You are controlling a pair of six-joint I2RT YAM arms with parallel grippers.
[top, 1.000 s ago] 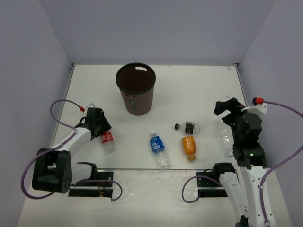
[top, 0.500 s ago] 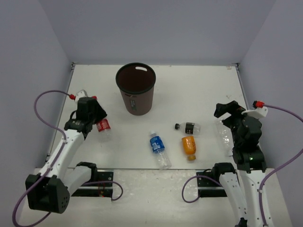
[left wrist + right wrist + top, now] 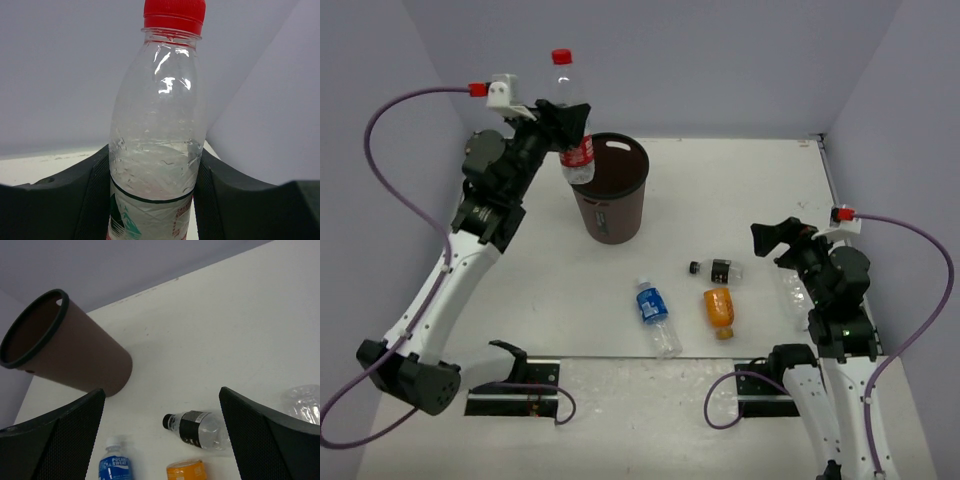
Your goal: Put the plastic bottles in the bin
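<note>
Holding the red-label bottle [image 3: 576, 155] upright, high by the bin's [image 3: 620, 215] left rim, the left gripper [image 3: 568, 122] should centre it over the opening before releasing; the right gripper [image 3: 775, 238] hangs wide, empty.

The left arm [image 3: 442, 288] and right arm [image 3: 840, 400] share one build: white link housings joined by black joint housings. A purple cable [image 3: 367, 140] runs along each arm and ends in a red connector [image 3: 477, 89] on a white wrist module [image 3: 504, 90]. The right gripper [image 3: 161, 390] has black fingers [image 3: 60, 435] with a fine mesh texture.
</note>
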